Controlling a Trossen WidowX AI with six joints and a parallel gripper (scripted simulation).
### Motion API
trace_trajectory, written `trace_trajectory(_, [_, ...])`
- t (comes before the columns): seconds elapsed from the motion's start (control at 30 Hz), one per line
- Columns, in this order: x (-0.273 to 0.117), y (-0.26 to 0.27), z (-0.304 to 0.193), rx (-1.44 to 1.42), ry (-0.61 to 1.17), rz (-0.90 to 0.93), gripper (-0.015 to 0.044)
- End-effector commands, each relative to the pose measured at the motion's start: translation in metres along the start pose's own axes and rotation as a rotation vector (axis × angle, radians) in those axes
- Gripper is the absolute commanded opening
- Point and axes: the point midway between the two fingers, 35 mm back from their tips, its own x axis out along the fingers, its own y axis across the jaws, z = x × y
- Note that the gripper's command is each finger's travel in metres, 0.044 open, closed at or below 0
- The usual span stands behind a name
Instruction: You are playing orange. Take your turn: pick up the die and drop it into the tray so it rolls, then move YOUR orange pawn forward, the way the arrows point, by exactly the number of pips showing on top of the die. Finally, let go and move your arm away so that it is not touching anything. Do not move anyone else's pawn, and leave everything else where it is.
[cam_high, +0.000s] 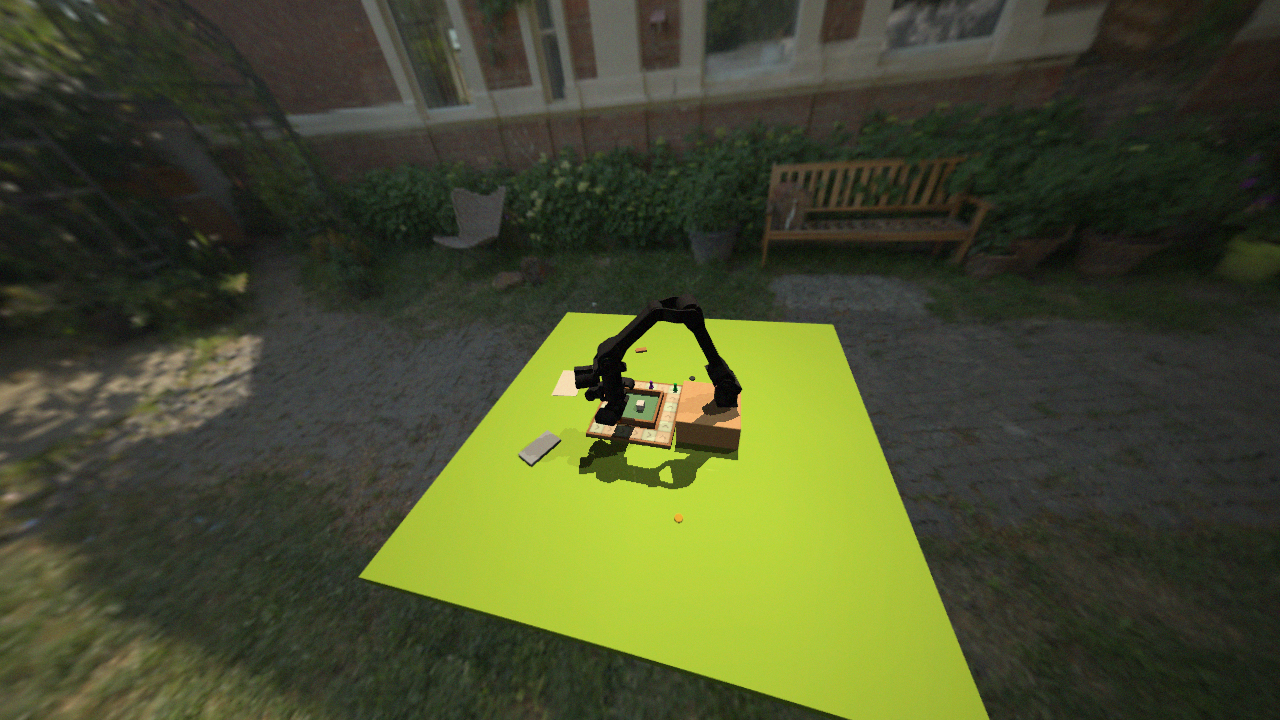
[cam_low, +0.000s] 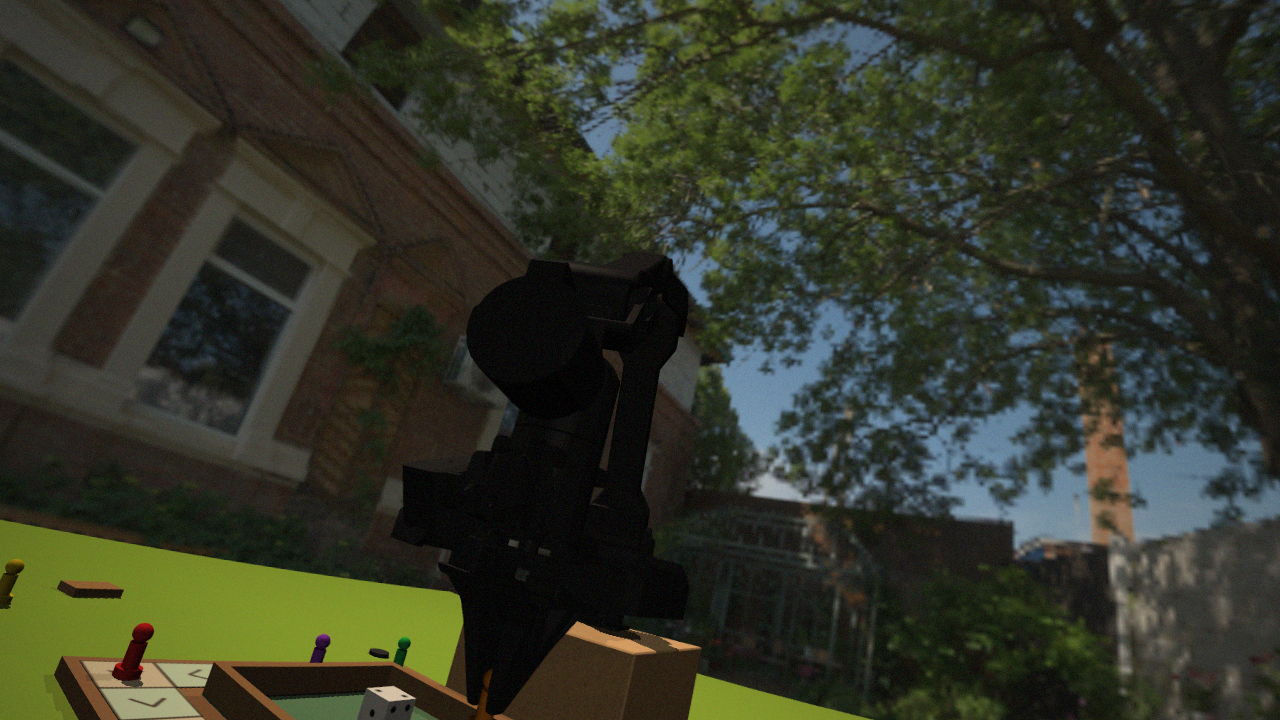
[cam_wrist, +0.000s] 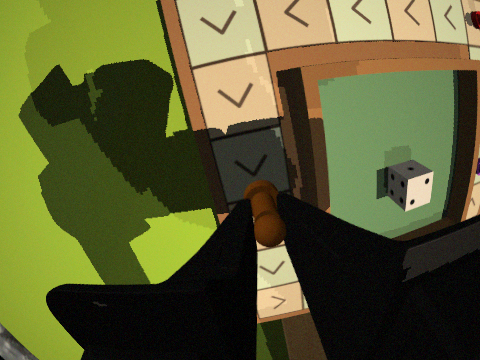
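Note:
My gripper (cam_low: 484, 696) (cam_wrist: 264, 206) is shut on the orange pawn (cam_low: 483, 704) (cam_wrist: 270, 227), which stays upright between the fingertips. In the wrist view its base is over the arrow column left of the tray, at the lower edge of a shadowed square. The gap beneath the base cannot be judged. The white die (cam_high: 640, 406) (cam_low: 386, 703) (cam_wrist: 410, 185) rests on the green floor of the wooden tray (cam_high: 661, 410) (cam_wrist: 360, 68), inside the ring of arrow squares. Its brightly lit top face shows two pips. In the top view the arm hides the pawn.
The red pawn (cam_low: 132, 653), purple pawn (cam_low: 322, 646) and green pawn (cam_low: 403, 649) stand on the board's far side. A yellow pawn (cam_low: 8, 582) and brown block (cam_low: 89, 589) are beyond. A grey slab (cam_high: 539, 447) and orange disc (cam_high: 678, 518) lie nearer. The arm stands on a box (cam_high: 707, 434).

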Motion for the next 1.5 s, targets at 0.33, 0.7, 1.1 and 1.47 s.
trace_trajectory(0.33, [0.037,-0.001,-0.005,0.004,-0.002,0.004,0.0])
trace_trajectory(0.7, [0.039,-0.001,-0.005,0.004,-0.002,0.004,0.0])
trace_trajectory(1.1, [0.054,-0.001,-0.005,0.004,-0.001,0.004,0.0])
trace_trajectory(1.47, [0.048,0.0,-0.002,0.001,-0.017,0.008,0.021])
